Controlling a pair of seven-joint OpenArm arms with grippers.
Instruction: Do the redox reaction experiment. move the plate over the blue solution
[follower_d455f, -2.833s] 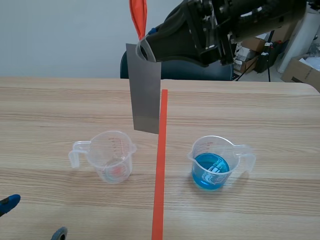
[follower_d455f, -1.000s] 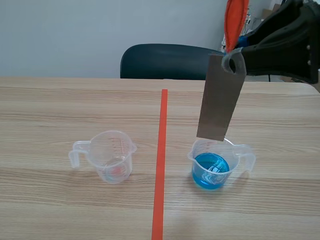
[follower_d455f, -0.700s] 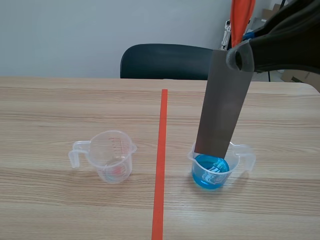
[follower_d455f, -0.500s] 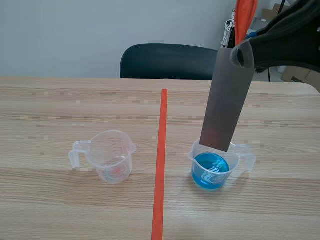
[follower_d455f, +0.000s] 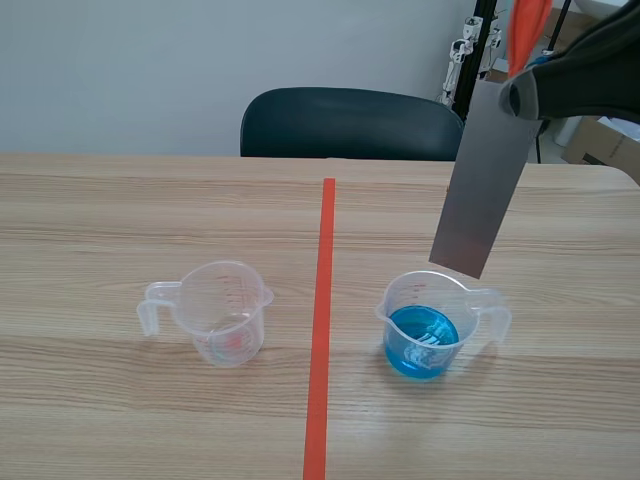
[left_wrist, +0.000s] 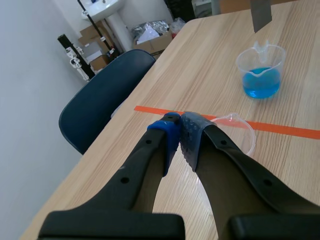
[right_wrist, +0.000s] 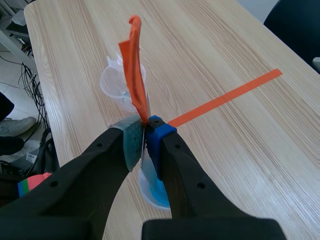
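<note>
I read the right tool (right_wrist: 145, 131) as clamped on the top of the grey plate (follower_d455f: 483, 180), with an orange strip (right_wrist: 135, 75) caught in the same pinch. The plate hangs tilted in the air, its lower edge just above the rim of the beaker of blue solution (follower_d455f: 432, 325), toward that beaker's 1 o'clock in the scene view, and not in the liquid. The empty beaker (follower_d455f: 228, 312) stands on the tabletop (follower_d455f: 120, 220) at 9 o'clock from it, across the orange tape line (follower_d455f: 322, 330); the left tool (left_wrist: 180, 125) has its pads pressed together on nothing.
</note>
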